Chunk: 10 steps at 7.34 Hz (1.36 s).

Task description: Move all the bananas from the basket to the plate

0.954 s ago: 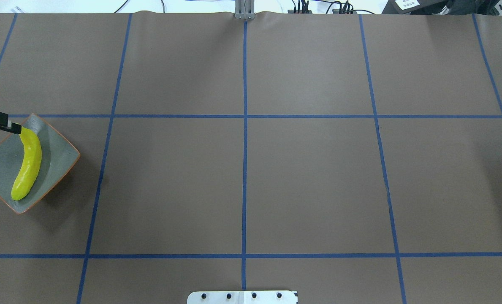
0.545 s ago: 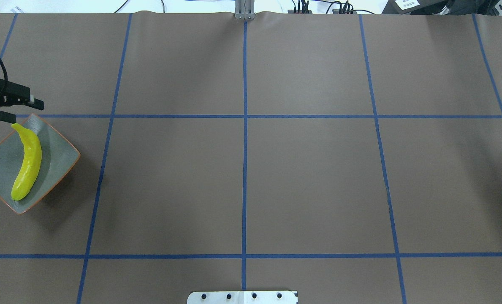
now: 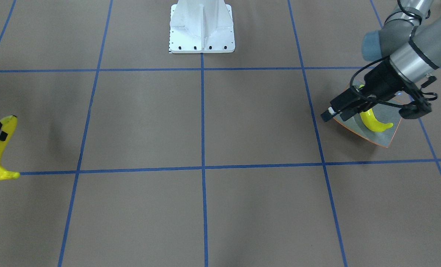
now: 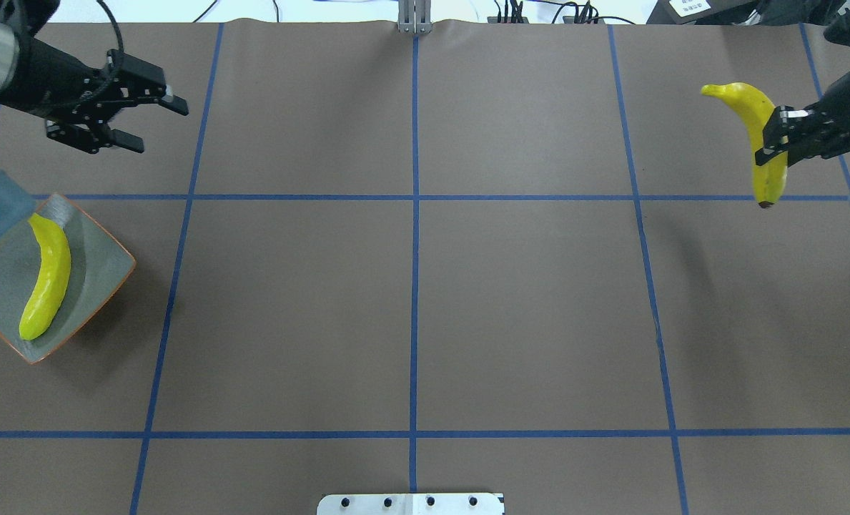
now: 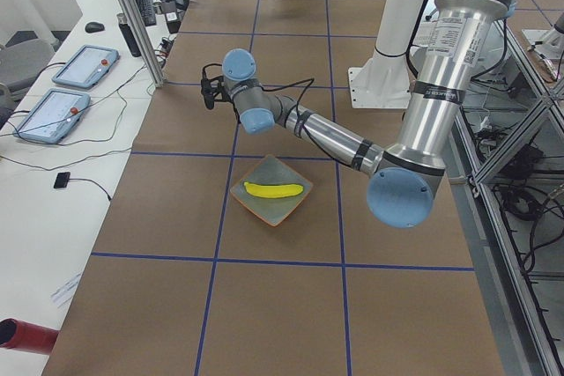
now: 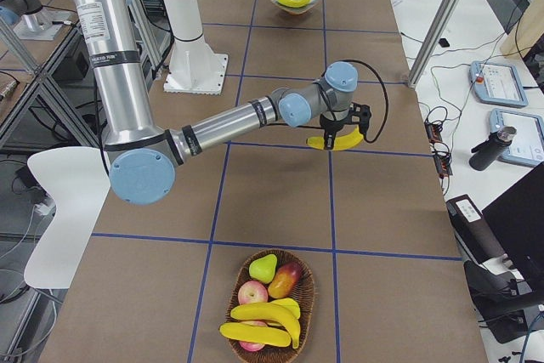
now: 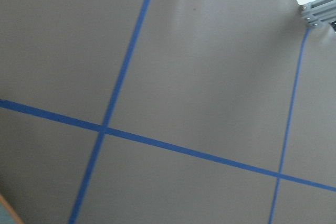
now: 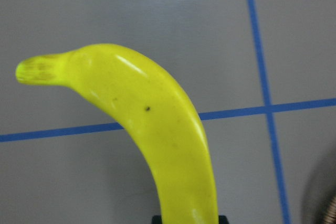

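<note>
One banana [image 4: 47, 279] lies along the grey-green plate [image 4: 99, 268] at the table's left edge, also seen in the front-facing view as banana [image 3: 372, 120] on plate [image 3: 381, 139]. My left gripper [image 4: 161, 129] hovers open and empty beyond the plate, towards the table's far side. My right gripper [image 4: 771, 136] is shut on a second banana [image 4: 750, 107], held in the air over the table's right part; the right wrist view shows that banana [image 8: 157, 124] close up. The wicker basket [image 6: 308, 286] at the right end holds two more bananas [image 6: 255, 333].
The basket also holds red apples [image 6: 253, 293] and a green pear [image 6: 264, 267]. The white robot base [image 4: 410, 503] sits at the near middle edge. A side bench with tablets [image 5: 53, 112] and cables runs along the far side.
My left gripper has lifted off the plate's banana and moved away towards the far side and the middle. My right gripper has come in from the right edge with a banana.
</note>
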Available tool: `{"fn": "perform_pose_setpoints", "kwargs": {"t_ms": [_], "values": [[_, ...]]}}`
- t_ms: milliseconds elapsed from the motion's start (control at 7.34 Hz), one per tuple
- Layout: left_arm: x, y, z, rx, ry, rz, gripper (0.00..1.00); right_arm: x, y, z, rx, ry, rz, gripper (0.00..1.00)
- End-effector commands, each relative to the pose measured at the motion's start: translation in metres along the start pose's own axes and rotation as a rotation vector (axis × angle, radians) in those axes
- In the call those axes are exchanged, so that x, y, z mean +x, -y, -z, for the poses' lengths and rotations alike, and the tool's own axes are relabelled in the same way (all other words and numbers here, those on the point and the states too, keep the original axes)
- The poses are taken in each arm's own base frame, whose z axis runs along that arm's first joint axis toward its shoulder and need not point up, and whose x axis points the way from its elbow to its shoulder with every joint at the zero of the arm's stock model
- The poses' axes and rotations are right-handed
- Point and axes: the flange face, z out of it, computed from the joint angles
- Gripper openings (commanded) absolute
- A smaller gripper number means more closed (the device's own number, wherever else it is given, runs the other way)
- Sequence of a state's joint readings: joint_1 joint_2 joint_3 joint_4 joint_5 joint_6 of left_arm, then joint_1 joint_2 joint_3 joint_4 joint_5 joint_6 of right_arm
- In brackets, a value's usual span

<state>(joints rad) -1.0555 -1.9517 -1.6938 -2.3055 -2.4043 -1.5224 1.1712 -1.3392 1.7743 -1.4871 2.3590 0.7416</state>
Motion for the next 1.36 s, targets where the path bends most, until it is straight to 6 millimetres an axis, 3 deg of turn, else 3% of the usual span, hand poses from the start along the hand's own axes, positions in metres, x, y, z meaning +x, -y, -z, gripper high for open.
{"fn": "perform_pose_setpoints", "kwargs": {"t_ms": [0,136,409,954,1090,1227], "values": [[0.075,-0.029,-0.045,0.019,-0.165,0.031,0.99,-0.112,-0.014,-0.009,-0.028,0.072,0.030,0.00],[0.090,-0.054,-0.066,0.042,-0.247,0.035,0.99,-0.162,-0.024,-0.015,-0.047,0.098,0.016,0.00],[0.126,-0.085,-0.089,0.049,-0.321,-0.002,0.99,-0.236,-0.054,-0.018,-0.090,0.153,-0.010,0.00],[0.131,-0.140,-0.137,0.062,-0.497,-0.052,1.00,-0.321,-0.082,-0.009,-0.130,0.215,-0.046,0.00],[0.140,-0.156,-0.147,0.074,-0.521,-0.043,1.00,-0.333,-0.086,-0.007,-0.134,0.225,-0.055,0.00],[0.142,-0.159,-0.150,0.078,-0.526,-0.041,1.00,-0.339,-0.087,-0.006,-0.138,0.227,-0.064,0.00]]}}
